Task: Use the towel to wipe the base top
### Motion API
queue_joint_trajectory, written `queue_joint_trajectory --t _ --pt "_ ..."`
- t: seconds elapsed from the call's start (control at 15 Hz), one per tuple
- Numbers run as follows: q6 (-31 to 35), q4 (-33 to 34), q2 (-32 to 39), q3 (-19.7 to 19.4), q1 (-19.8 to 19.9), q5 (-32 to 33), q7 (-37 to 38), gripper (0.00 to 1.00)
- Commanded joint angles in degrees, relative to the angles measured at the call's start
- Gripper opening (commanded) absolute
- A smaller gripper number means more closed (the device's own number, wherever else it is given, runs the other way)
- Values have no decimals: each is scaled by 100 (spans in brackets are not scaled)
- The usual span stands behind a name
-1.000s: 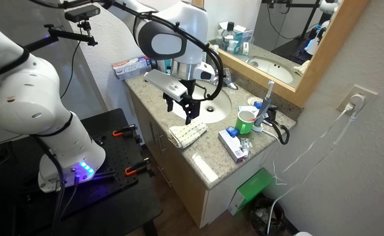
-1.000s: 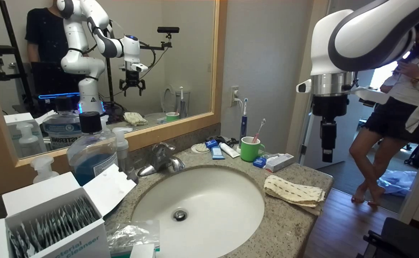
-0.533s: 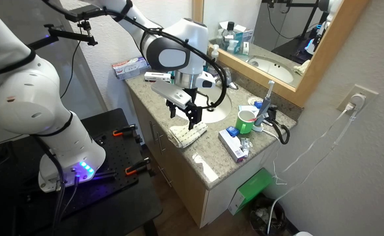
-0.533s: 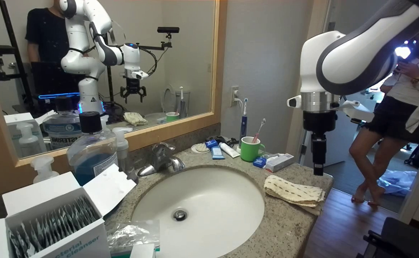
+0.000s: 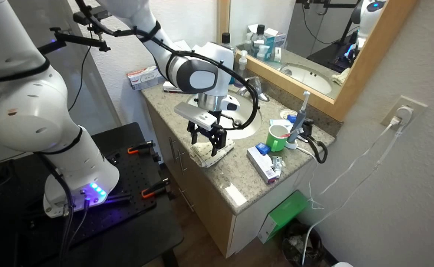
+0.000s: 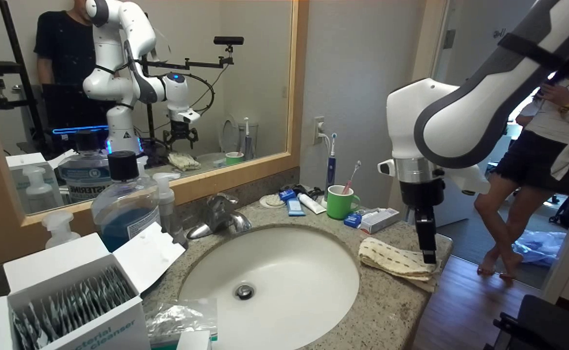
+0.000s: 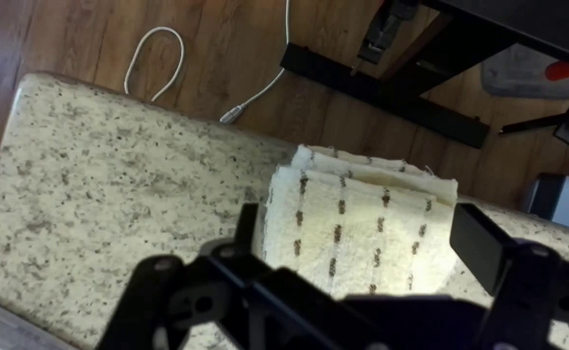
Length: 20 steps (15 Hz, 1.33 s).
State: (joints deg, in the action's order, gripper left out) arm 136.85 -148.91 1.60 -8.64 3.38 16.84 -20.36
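Cream cloth (image 7: 352, 231) lies folded on the counter (image 7: 119, 194) right beneath my claw (image 5: 204, 148), which gapes wide and holds nothing.

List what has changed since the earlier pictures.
The gripper has moved down over the towel; whether it touches is unclear. Nothing was taken hold of or let go. The jaws stayed open, and the towel and green mug stayed where they were.

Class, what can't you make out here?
Wrist view: lower edge of the towel, partly behind the gripper.
In an exterior view: full label of the carton, cut by the bottom edge.
In an exterior view: upper face of the mirrored person, cut by the top edge.
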Motion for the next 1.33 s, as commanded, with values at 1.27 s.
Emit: queue_joint_trajectory --t 1.27 --pt "381 167 446 329 88 61 41 100"
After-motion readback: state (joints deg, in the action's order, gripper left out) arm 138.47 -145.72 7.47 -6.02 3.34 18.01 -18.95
